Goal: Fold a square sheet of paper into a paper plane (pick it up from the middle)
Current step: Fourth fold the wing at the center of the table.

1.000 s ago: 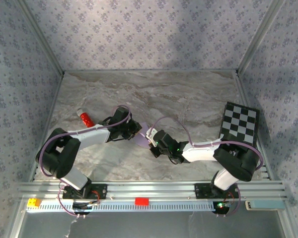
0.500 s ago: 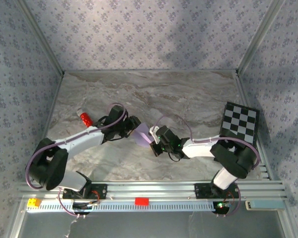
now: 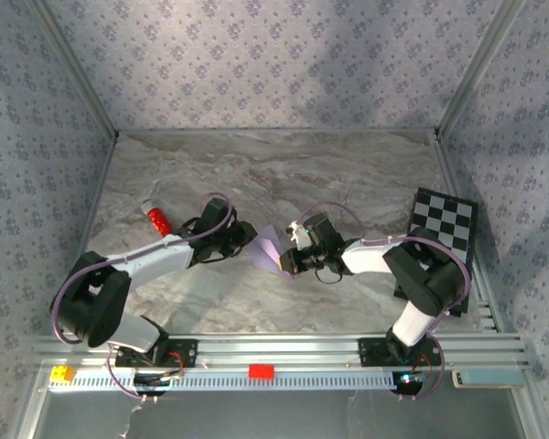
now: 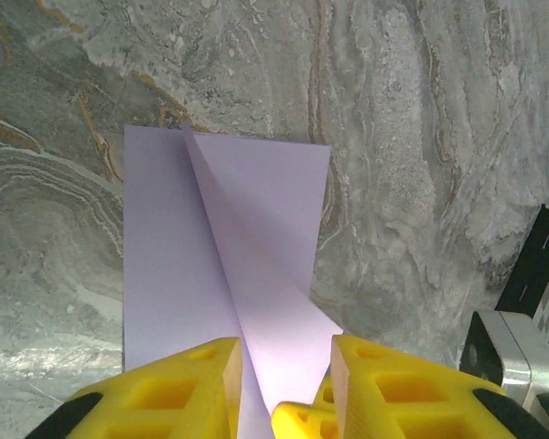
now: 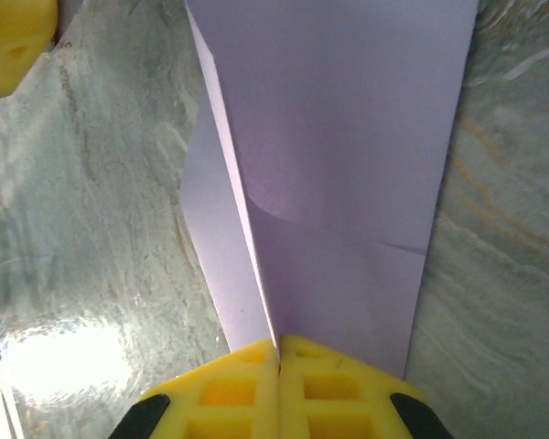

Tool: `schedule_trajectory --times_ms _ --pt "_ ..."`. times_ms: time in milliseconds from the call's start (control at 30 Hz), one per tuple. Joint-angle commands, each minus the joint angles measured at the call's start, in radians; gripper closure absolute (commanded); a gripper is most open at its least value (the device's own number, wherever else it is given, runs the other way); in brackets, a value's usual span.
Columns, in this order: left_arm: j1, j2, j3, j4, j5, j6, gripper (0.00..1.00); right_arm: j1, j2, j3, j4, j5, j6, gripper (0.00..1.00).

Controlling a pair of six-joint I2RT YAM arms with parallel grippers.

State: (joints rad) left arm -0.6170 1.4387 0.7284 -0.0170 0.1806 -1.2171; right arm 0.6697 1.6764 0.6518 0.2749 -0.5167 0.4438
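The right gripper (image 5: 276, 355) is clamping the square sheet of paper (image 3: 271, 249). In its wrist view the two yellow fingers are pressing together with the lilac edge caught between them, right where a crease is running into the grip. That pinch looks like the anchor: it is holding the sheet in place on the marble table (image 3: 348, 174) so the other arm can work on it.

The left gripper (image 4: 284, 361) is reaching over the same sheet from the opposite side. Its fingers are standing apart, and a raised flap of the paper is lying below their tips. The pads are not touching the paper. My guess is that it is hovering open above the fold to run along it or re-grip it, not to carry any weight.

The sheet is lying on the table between the two grippers, well to the left of the checkered board (image 3: 444, 225) and about level with that board's middle. It is partly folded (one diagonal flap is lying across a flat panel) and is not yet a dart shape, so most of the folding seems to lie ahead. Both grippers are also working left of the board, the right one nearer to it.
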Motion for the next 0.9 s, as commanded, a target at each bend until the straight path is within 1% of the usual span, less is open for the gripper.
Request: schedule_trajectory --times_ms 0,167,467,633,867 --pt "-0.004 0.021 -0.002 0.040 0.025 -0.002 0.72 -0.018 0.026 0.021 0.020 -0.090 0.079 1.00" --pt "-0.013 0.053 0.005 0.058 0.037 -0.001 0.76 -0.041 0.042 0.006 0.068 -0.126 0.133 1.00" --pt "-0.034 0.140 0.043 0.051 0.020 -0.007 0.84 -0.060 0.039 -0.040 0.131 -0.112 0.177 1.00" --pt "-0.037 0.190 0.070 0.070 0.026 -0.007 0.84 -0.063 0.038 -0.048 0.127 -0.108 0.177 1.00" --pt "-0.046 0.251 0.078 0.033 0.017 -0.030 0.91 -0.067 0.027 -0.063 0.125 -0.089 0.208 1.00"
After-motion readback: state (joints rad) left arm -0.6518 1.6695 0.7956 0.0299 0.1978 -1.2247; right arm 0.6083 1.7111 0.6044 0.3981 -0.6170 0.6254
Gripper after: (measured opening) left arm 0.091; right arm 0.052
